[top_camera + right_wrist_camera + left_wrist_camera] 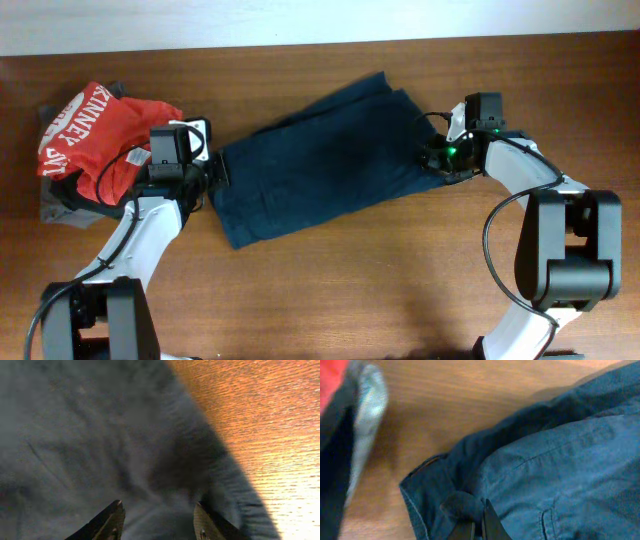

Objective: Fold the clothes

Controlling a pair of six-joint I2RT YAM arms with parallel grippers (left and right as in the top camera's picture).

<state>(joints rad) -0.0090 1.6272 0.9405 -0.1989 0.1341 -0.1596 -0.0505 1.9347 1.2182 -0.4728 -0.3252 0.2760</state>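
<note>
Left gripper [214, 172]: fingers drawn together, pinched on a small raised fold of the shorts [320, 160] at their near corner. From the left wrist, the pinched bump of navy cloth sits just ahead of my fingertips, and the rest of the garment spreads ahead and to the right of them. A stitched seam runs across the cloth there. Bare table [350, 290] shows ahead and to the left of this gripper. Further left lies a grey garment [370, 405], with the red shirt [95, 135] piled over it behind the left gripper.

Right gripper [432, 155]: fingers spread apart, nothing between them. It is low over the opposite end of the shorts. From the right wrist, dark cloth fills the space under and ahead of the fingertips and to their left. The cloth's edge runs diagonally past the right finger, with wood beyond it. I cannot tell whether the tips touch the fabric.

The shorts lie spread flat between my two grippers.
</note>
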